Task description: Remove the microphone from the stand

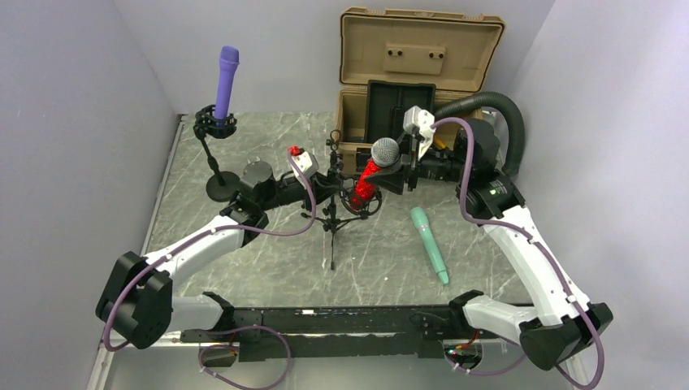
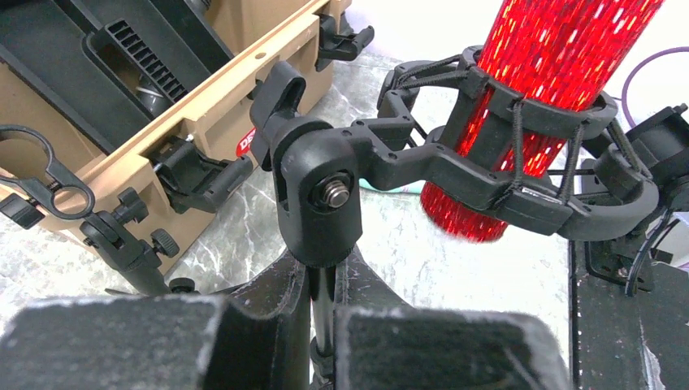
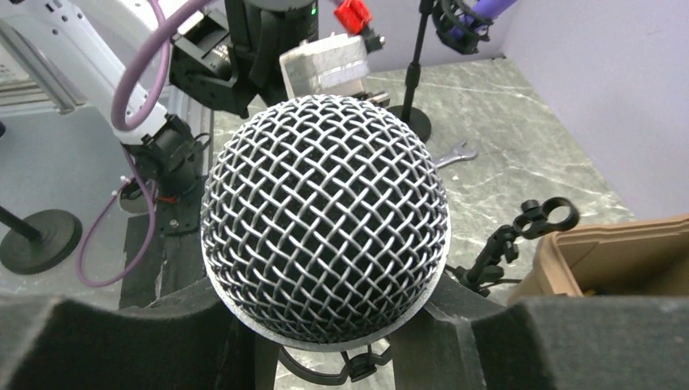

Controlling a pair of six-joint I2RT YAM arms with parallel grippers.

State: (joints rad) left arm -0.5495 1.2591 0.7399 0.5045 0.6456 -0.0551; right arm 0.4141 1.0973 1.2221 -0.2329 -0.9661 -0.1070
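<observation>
While the left end effector (image 2: 323,341) clamps the stand (image 2: 317,203) steady, the right end effector (image 3: 337,341) grips the microphone (image 3: 325,219) mid-frame. Lifting seems next.

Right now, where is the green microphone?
In the top view, the green microphone lies flat on the table, right of middle, between the tripod stand holding the red microphone and the right arm.
</observation>
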